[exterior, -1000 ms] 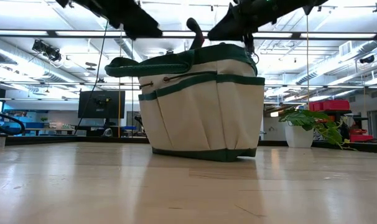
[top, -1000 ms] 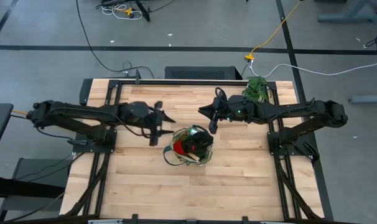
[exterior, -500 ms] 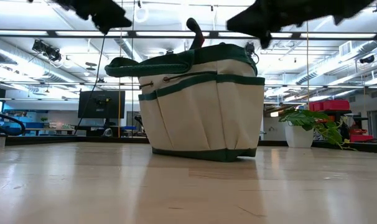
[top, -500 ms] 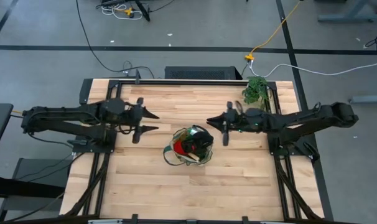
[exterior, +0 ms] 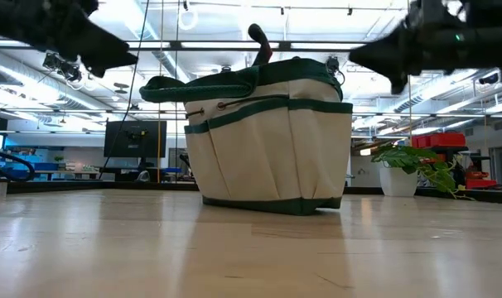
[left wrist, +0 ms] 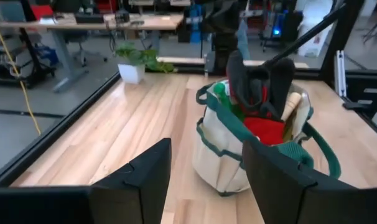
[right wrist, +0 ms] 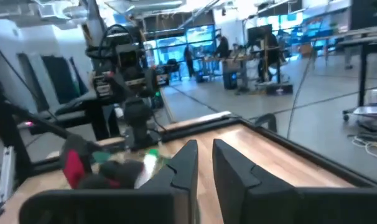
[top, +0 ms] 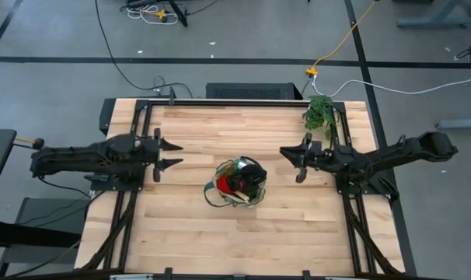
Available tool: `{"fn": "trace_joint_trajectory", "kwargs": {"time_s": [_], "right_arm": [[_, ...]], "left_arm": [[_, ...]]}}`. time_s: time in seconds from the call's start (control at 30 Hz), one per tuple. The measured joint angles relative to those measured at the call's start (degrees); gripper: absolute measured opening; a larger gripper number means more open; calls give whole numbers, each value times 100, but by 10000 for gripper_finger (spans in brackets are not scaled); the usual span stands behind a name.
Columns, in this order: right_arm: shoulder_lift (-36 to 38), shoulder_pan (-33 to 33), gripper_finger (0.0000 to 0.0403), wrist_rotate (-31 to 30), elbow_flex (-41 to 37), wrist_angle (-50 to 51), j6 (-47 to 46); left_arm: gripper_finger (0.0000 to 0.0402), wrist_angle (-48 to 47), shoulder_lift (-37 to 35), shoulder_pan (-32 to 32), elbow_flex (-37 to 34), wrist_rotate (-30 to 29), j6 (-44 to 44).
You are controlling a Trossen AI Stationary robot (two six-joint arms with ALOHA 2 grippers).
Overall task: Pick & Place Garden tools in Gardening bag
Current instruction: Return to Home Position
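Note:
The beige gardening bag (top: 235, 183) with dark green trim stands upright on its base at the table's middle. It also shows in the low view (exterior: 267, 141) and the left wrist view (left wrist: 226, 155). Inside it are a red-and-black handled tool (left wrist: 260, 93), a green bottle with a white top (right wrist: 150, 162) and a wooden handle (left wrist: 294, 109). The teal-handled shears do not show. My left gripper (top: 176, 154) is open and empty, left of the bag and above the table. My right gripper (top: 283, 152) is right of the bag, empty, its fingers (right wrist: 187, 158) nearly together.
A leafy green plant (top: 321, 113) in a white pot (exterior: 398, 180) stands at the table's far right corner. Bare wooden table (top: 220, 233) lies near of the bag and on both sides of it. Black frame rails (top: 352, 225) run along the left and right edges.
Both arms have drawn back from above the bag. My left gripper has gone toward the table's left edge and my right gripper toward the right edge and slightly nearer. The bag and its contents have stayed still.

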State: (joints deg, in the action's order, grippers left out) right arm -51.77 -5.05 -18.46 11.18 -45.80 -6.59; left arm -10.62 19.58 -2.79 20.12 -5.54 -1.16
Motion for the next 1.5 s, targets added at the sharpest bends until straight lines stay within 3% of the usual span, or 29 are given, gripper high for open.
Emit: {"fn": "trace_joint_trajectory", "kwargs": {"time_s": [0.2, 0.47, 0.73, 0.9, 1.1, 1.17, 1.33, 1.5], "right_arm": [[76, 1, 50, -105, -747, -957, -160], [66, 1, 50, -212, -1036, -888, -328], [65, 1, 50, -210, -1036, -804, -323], [63, 1, 50, -210, -1034, -808, -321], [87, 2, 50, -189, -1030, -728, -322], [354, 1, 50, -109, -1028, -286, -321], [1895, 2, 50, -151, -1023, 709, -319], [2817, 5, 50, -157, -1025, 826, -306]], "left_arm": [[204, 42, -834, 0, -604, -107, 4], [204, 95, -1499, 0, -1181, -109, -127], [204, 225, -1638, 11, -1479, -66, -390], [204, 1088, -1558, 11, -1857, -46, -444], [204, 1244, -1546, 11, -1892, -111, -705], [204, 1249, -1549, 11, -1892, -110, -721], [204, 1247, -1549, 11, -1892, -109, -720], [204, 1249, -1549, 11, -1892, -109, -718]]}}
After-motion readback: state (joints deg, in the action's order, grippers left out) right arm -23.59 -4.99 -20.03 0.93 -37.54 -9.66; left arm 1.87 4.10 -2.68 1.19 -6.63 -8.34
